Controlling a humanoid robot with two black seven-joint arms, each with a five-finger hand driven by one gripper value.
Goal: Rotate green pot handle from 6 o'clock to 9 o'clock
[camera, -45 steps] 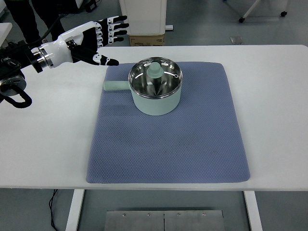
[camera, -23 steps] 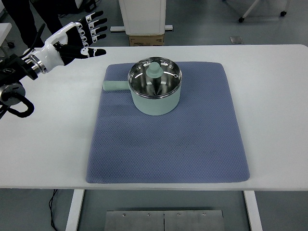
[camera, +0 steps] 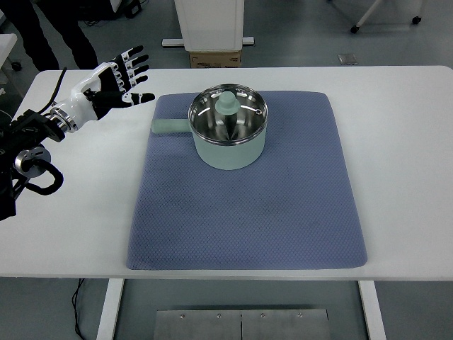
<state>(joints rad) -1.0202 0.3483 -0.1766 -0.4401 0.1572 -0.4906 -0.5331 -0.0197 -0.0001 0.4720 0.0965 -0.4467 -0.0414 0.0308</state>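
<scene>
Pale green metal pot with a knobbed glass lid sits on the far half of the blue textured mat, centred on the white surface. Its stubby green handle points to picture-left, i.e. 9 o'clock, so the rotation looks done. Left white-and-black robot hand hovers over the surface's far-left corner, well apart from the handle, fingers spread wide and holding nothing; reads as clear of the pot. Right arm not visible. The mat probably gives grip so the pot doesn't slide.
</scene>
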